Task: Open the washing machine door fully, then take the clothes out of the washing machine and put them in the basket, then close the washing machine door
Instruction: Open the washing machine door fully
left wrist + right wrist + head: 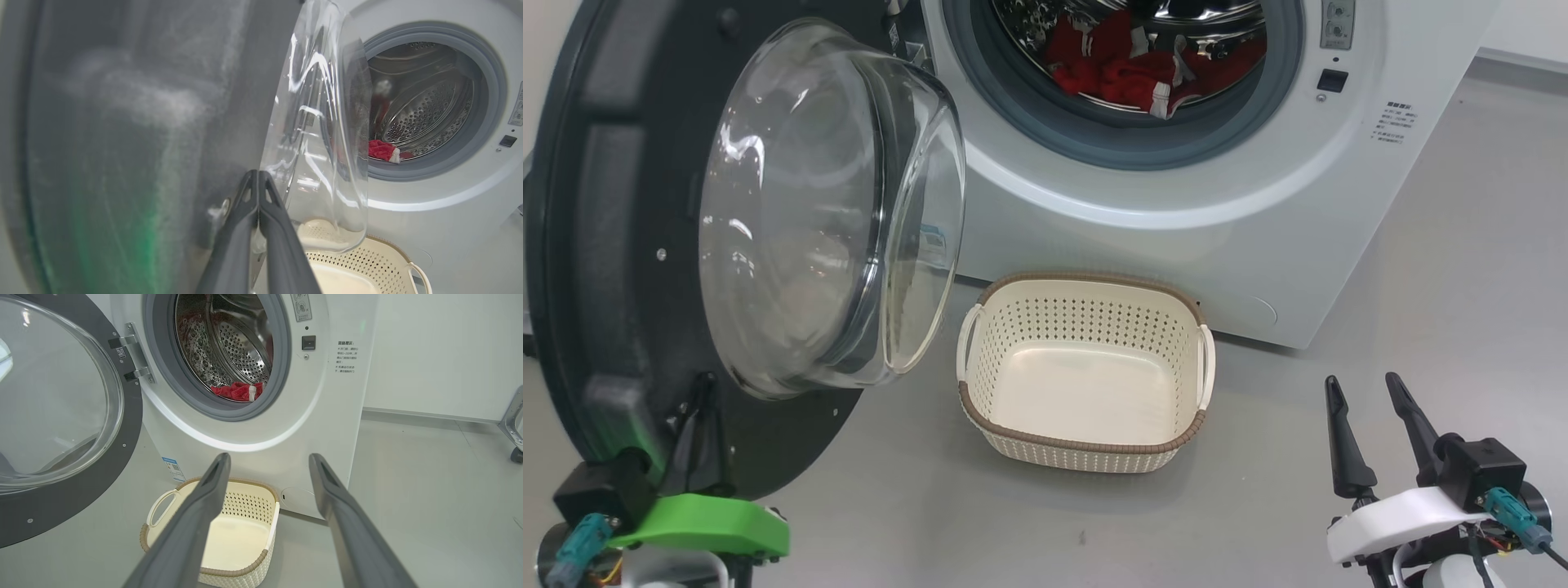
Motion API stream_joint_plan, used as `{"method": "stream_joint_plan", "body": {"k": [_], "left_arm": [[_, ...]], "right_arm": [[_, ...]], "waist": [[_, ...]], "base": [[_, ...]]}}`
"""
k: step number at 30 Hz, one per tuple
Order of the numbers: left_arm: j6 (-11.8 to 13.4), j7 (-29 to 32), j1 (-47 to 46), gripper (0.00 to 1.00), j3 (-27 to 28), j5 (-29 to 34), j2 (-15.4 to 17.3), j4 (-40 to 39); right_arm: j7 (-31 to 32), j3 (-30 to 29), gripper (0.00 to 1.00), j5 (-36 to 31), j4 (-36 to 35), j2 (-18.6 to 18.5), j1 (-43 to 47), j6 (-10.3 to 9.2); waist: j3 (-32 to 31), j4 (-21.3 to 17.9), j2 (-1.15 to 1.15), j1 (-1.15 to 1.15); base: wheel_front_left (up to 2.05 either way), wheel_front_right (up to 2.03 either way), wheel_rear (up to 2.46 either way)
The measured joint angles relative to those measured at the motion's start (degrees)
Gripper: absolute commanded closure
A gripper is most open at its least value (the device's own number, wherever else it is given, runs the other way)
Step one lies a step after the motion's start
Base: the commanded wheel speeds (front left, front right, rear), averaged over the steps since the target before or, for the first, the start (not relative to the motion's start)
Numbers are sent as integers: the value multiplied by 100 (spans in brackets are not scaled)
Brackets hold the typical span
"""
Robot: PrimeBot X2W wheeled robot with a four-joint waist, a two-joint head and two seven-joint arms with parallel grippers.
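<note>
head and wrist views of a front-loading washer with its door standing open. the left gripper point(258, 176) has its jaws closed, the two dark fingers pressed together along their length. their tips lie at the black inner rim of the washing machine door point(768, 229), just under its bulging glass bowl; whether they touch the rim cannot be told. the door stands wide open on a metal hinge point(132, 355) and rises directly ahead of and above these jaws. to the right of the closed jaws, past the glass, stands the washing machine point(1176, 237) with its round steel drum point(229, 343) uncovered. the right gripper point(1362, 381) hangs low over the grey floor point(1421, 286), jaws open and holding nothing, fingers well apart. the basket point(1086, 280) stands on the floor ahead of the open jaws and a little to their left, close against the foot of the machine and below the drum opening. the clothes point(1135, 69), red with white trim, lie at the bottom of the drum, well ahead of and above the right jaws, apart from both grippers. the door's glass bowl lies far to the left of the right jaws.
</note>
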Motion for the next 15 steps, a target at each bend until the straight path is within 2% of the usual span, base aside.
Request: {"method": "stream_joint_plan", "body": {"k": [15], "left_arm": [[0,-186,-512,100,738,-115,170,483]], "right_arm": [[0,-78,0,-110,-53,-30,-86,33]], "waist": [[232,-10,0,0]], "base": [[0,0,0]]}}
